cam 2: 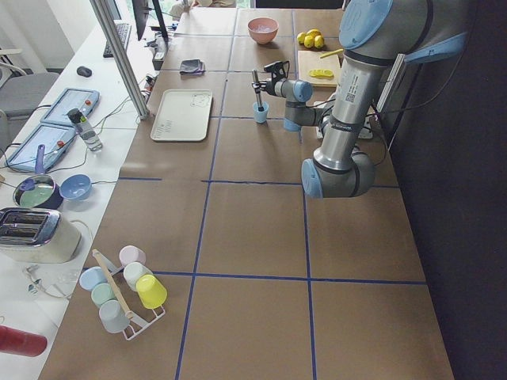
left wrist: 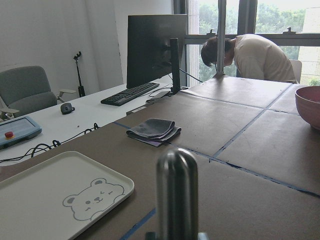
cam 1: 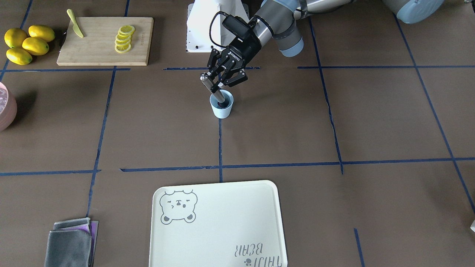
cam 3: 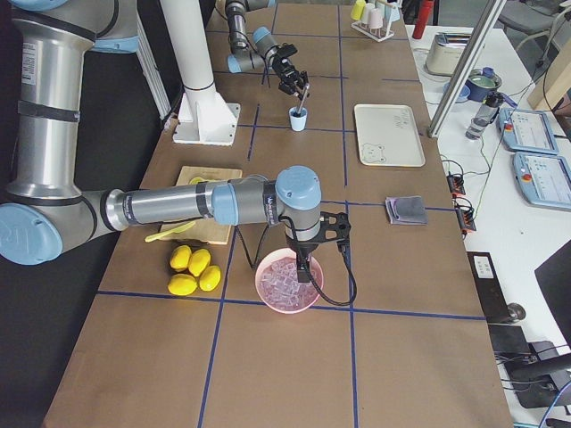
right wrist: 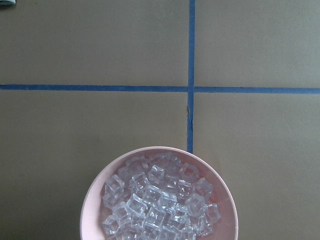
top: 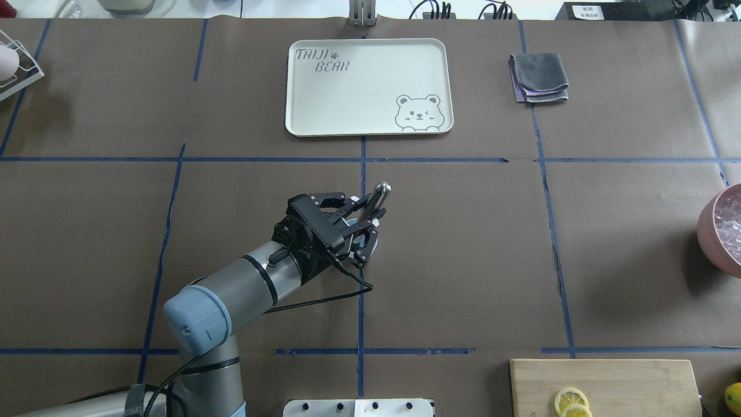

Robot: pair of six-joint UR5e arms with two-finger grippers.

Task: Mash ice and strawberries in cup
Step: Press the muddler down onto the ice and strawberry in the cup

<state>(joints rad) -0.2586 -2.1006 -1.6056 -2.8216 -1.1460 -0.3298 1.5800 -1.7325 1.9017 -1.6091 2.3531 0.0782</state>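
Observation:
The pale-blue cup stands near the table's middle. My left gripper is shut on a steel muddler. The muddler leans with its lower end inside the cup. In the overhead view the gripper covers most of the cup, and the muddler's top sticks out. The muddler's rounded top fills the bottom of the left wrist view. The cup's inside looks dark; I cannot make out ice or the strawberry there. My right gripper hangs over a pink bowl; it is open.
The pink bowl holds several ice cubes. A cutting board carries lemon slices and a yellow-green knife, with lemons beside it. A bear-print tray and a folded grey cloth lie at the operators' side.

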